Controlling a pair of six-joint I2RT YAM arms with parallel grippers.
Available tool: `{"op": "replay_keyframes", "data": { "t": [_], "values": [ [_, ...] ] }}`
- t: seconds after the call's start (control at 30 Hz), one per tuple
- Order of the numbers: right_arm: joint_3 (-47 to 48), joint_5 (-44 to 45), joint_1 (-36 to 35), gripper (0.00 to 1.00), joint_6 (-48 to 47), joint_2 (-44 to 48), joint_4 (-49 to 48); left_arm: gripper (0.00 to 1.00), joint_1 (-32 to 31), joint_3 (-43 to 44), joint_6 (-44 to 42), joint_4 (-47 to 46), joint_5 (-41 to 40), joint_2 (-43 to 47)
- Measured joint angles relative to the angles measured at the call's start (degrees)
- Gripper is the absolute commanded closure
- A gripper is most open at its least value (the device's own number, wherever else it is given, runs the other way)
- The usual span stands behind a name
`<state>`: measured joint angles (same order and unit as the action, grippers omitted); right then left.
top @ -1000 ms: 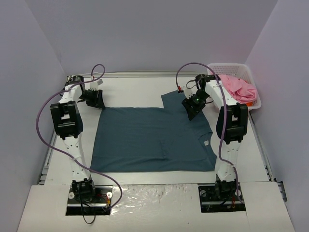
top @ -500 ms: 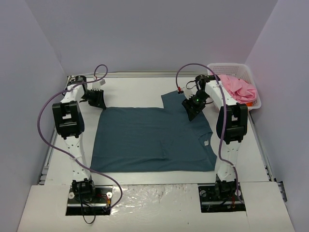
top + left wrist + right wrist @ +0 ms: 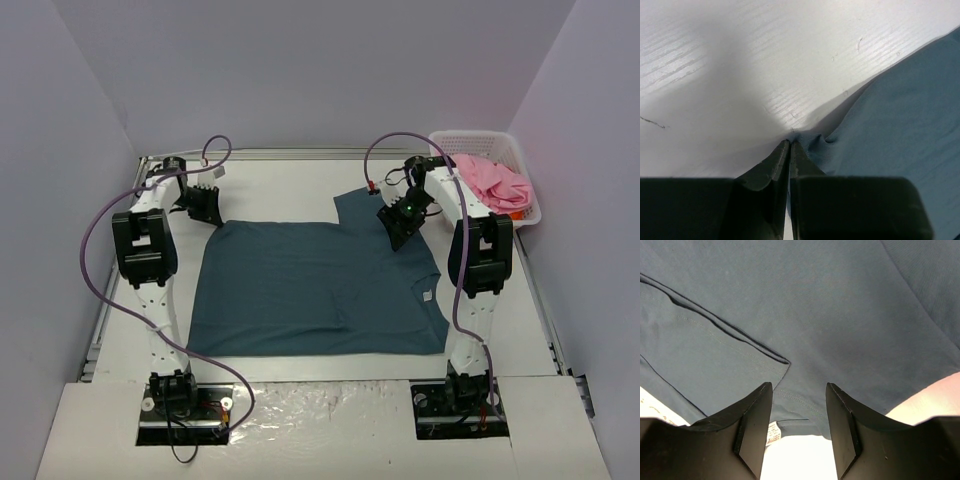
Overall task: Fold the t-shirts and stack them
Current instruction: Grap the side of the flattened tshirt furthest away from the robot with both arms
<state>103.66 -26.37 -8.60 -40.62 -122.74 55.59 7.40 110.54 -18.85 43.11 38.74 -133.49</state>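
The dark teal t-shirt (image 3: 320, 290) lies spread flat on the white table, one sleeve reaching toward the back (image 3: 358, 205). At its back left corner my left gripper (image 3: 207, 208) is shut, and in the left wrist view the teal cloth (image 3: 890, 115) puckers into the closed tips (image 3: 790, 141). My right gripper (image 3: 400, 225) hovers open over the shirt's back right part. The right wrist view has its jaws (image 3: 799, 386) standing apart over a hemmed edge and a white label (image 3: 773, 432). The pink t-shirt (image 3: 495, 180) lies crumpled in the basket.
A white lattice basket (image 3: 470, 138) stands at the back right corner against the wall. Grey walls close in the table on the left, back and right. Purple cables loop from both arms. Bare white table (image 3: 270, 185) lies behind the shirt.
My left gripper has closed on the shirt's back left corner and shifted slightly to the right. The right gripper's jaws narrowed a little; that arm has barely moved.
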Motion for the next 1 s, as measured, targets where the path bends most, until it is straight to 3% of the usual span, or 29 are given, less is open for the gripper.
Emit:
{"op": "replay_keyframes", "data": {
  "t": [0.3,0.67,1.0],
  "values": [
    [6.1,0.0,0.6,0.57,1.3,-0.9,0.5,0.98,-0.4,-11.7,3.0,-8.4,-6.5,8.4],
    [22.4,0.2,2.7,0.54,4.7,-7.7,0.2,0.98,-1.7,-12.7,4.5,-10.8,-9.6,15.1],
    [29.0,3.5,3.4,0.5,12.5,-15.2,-7.4,0.98,-1.8,-14.8,4.6,-10.9,-10.3,15.3]
  ]
}}
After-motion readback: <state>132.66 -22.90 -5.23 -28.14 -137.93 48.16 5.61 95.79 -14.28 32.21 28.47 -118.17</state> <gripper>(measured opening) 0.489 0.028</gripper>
